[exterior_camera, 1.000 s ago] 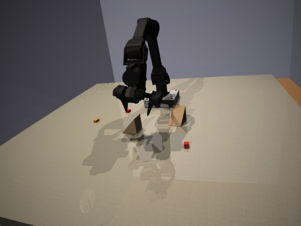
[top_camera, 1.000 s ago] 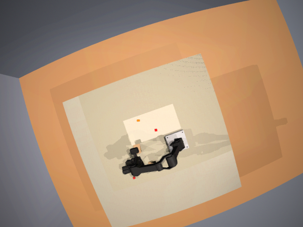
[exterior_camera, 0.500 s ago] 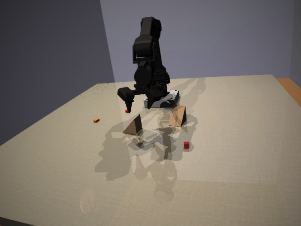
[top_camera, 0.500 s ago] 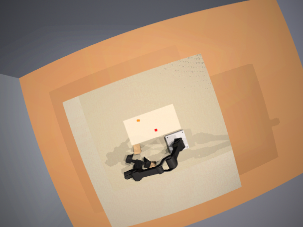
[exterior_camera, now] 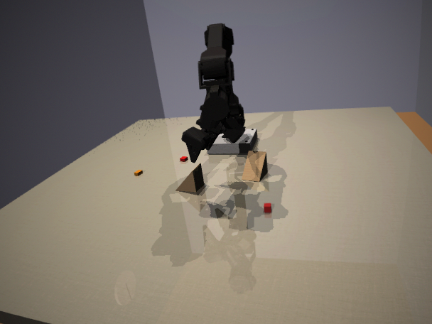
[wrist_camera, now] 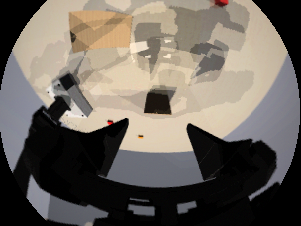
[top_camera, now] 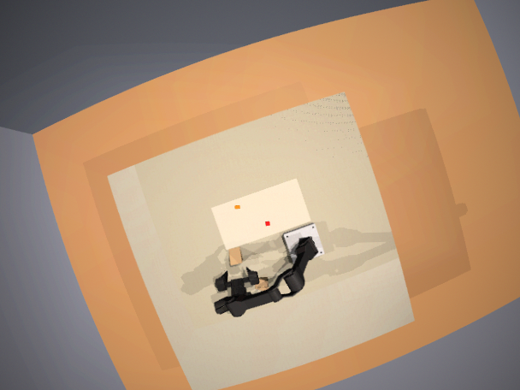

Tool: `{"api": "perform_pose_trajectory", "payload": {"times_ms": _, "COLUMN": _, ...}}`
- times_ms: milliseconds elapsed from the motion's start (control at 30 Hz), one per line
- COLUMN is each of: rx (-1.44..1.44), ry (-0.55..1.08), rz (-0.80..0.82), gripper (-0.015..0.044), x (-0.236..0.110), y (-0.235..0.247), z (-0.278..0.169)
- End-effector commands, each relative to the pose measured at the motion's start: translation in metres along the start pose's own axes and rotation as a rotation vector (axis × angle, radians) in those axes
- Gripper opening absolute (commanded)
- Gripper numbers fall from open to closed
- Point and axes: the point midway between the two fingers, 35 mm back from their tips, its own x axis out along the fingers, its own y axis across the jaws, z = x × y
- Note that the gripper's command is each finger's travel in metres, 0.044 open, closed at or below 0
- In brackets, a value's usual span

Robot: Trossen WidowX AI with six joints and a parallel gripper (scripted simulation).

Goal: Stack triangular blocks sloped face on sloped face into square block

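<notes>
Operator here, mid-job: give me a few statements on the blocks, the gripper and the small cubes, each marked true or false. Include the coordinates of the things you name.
1. The two triangular blocks stand apart. True.
2. The gripper (top_camera: 237,276) (wrist_camera: 158,124) is shut on a block. False: it is open with nothing between its fingers.
3. The square block is already formed. False: neither triangular block lies on the other.
4. An orange piece (top_camera: 237,207) (exterior_camera: 138,173) (wrist_camera: 141,136) lies on the table (top_camera: 239,167) (exterior_camera: 320,231). True.
5. The exterior view shows just one red cube. False: it shows two, one near the arm's base (exterior_camera: 224,148) and one nearer the camera.
</notes>
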Motion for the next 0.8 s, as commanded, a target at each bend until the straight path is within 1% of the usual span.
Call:
{"api": "perform_pose_trajectory", "payload": {"times_ms": 0, "rx": -0.027, "ry": 0.006, "rz": -0.003, "gripper": 0.0440, "x": -0.001, "y": -0.001, "z": 0.000}}
{"api": "perform_pose_trajectory", "payload": {"times_ms": 767, "rx": -0.027, "ry": 0.006, "rz": -0.003, "gripper": 0.0440, "x": 0.034, "y": -0.005, "z": 0.001}}
